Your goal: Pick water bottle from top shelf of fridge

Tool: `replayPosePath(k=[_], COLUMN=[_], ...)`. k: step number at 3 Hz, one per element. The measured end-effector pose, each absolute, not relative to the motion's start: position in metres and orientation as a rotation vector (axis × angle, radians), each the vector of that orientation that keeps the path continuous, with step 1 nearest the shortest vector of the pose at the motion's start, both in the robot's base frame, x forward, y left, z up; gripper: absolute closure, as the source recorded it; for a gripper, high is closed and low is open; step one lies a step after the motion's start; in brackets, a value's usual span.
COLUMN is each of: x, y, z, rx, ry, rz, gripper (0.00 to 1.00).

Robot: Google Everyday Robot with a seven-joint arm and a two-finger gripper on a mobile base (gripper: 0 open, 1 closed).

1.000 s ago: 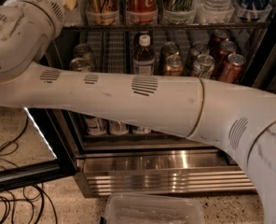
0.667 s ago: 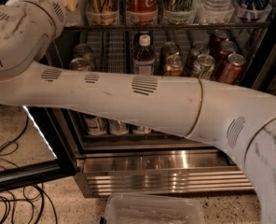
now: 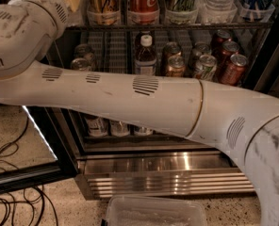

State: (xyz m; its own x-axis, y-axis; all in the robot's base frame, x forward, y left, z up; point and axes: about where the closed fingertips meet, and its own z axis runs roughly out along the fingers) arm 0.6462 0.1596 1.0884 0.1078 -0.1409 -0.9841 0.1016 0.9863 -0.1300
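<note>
The fridge [image 3: 168,182] stands open in front of me, its steel base grille low in the view. On the top shelf [image 3: 177,27], tall slim cans [image 3: 142,1] stand in plastic lanes. The lower part of the clear ribbed water bottle [image 3: 218,1] stands right of them, its cap cut off by the top edge. My white arm [image 3: 144,102] crosses the whole view and bends up at the upper left [image 3: 40,4]. My gripper is out of view above the top edge.
A brownish bottle with a white cap [image 3: 145,55] and several short cans [image 3: 230,66] stand on the middle rack. More cans [image 3: 96,125] show below the arm. The black-framed door [image 3: 26,173] hangs open at left over floor cables [image 3: 12,201]. A clear plastic bin [image 3: 156,213] lies in front.
</note>
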Motion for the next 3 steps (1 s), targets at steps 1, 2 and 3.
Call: replayPosePath(k=[1, 2, 3], x=[0.6462, 0.6462, 0.6447], y=[0.1596, 0.1596, 0.156], z=[1.0884, 1.0884, 1.0944], rx=[-0.032, -0.032, -0.053], ry=[1.452, 1.452, 1.433], rz=[-0.178, -0.178, -0.2], gripper=[0.63, 0.86, 1.0])
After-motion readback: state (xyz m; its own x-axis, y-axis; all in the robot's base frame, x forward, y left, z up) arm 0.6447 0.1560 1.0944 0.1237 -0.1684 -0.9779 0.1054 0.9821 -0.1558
